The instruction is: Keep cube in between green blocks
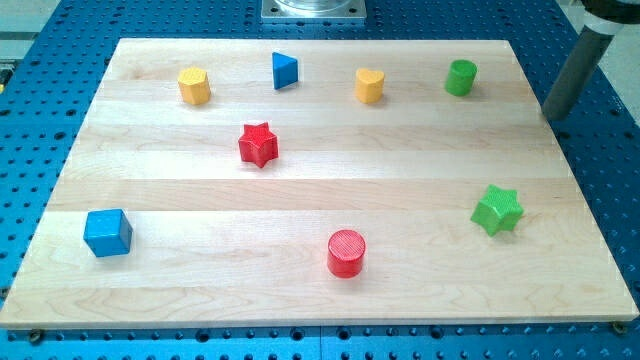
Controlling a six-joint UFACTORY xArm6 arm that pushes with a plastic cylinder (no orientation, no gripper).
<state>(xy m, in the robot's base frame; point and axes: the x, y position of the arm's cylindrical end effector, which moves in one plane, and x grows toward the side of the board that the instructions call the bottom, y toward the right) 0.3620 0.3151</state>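
Note:
The blue cube sits near the board's lower left corner. A green cylinder stands at the upper right and a green star lies at the right, lower down. My tip is at the board's right edge, to the right of the green cylinder and above the green star, touching no block. The cube is far to the left of both green blocks.
A yellow hexagonal block, a blue triangle and a yellow heart-shaped block line the top. A red star lies left of centre. A red cylinder stands near the bottom edge. The wooden board rests on a blue perforated table.

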